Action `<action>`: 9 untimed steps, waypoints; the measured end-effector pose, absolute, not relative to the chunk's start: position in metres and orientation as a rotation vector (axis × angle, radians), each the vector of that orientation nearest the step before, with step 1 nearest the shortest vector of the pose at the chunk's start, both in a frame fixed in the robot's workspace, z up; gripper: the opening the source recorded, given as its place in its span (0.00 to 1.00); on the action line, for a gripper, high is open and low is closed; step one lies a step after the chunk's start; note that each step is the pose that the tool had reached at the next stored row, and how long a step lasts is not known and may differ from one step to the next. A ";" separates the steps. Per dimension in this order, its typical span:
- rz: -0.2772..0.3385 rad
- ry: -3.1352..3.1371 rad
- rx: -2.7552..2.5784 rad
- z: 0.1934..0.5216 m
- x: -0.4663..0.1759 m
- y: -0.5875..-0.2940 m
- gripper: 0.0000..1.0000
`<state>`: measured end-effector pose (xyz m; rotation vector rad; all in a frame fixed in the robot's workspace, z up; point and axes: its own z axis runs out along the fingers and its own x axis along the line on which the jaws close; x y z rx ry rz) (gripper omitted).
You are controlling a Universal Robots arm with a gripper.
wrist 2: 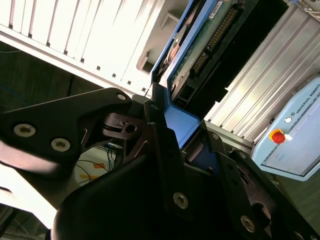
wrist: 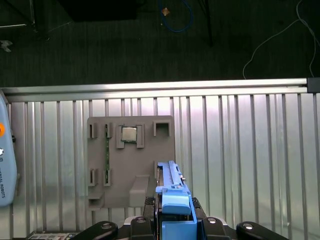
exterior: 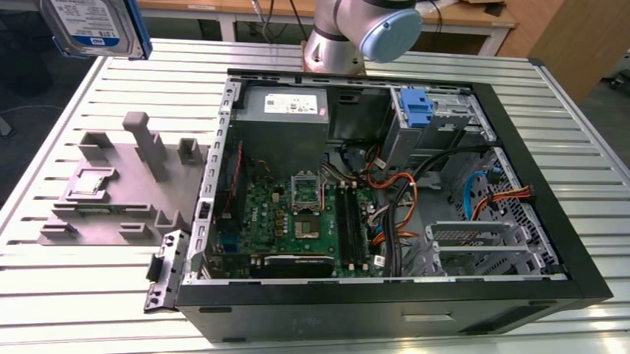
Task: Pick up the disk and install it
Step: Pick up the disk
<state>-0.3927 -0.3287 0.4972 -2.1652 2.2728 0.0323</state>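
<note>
The disk (exterior: 94, 26), silver with a white-and-blue label and a blue carrier, hangs high above the table's far corner at the exterior view's left. In the second wrist view my gripper (wrist 2: 175, 135) is shut on the blue carrier end of the disk (wrist 2: 210, 35), whose green circuit-board underside shows. In the first wrist view the disk (wrist: 172, 192) stands edge-on between the black fingers (wrist: 142, 222), above the grey fixture plate (wrist: 130, 160).
An open computer case (exterior: 580, 243) lies on the slatted metal table (exterior: 79, 295), with a blue bracket (exterior: 418, 110) on its drive bay and a grey power supply (exterior: 285, 110). The arm's base (exterior: 340, 37) stands behind the case. A grey fixture (exterior: 118, 192) sits beside it.
</note>
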 end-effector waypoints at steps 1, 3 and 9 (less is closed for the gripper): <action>0.032 2.273 -2.165 0.497 -0.393 -0.329 0.37; 0.032 2.273 -2.165 0.497 -0.393 -0.329 0.37; 0.032 2.273 -2.165 0.497 -0.393 -0.333 0.37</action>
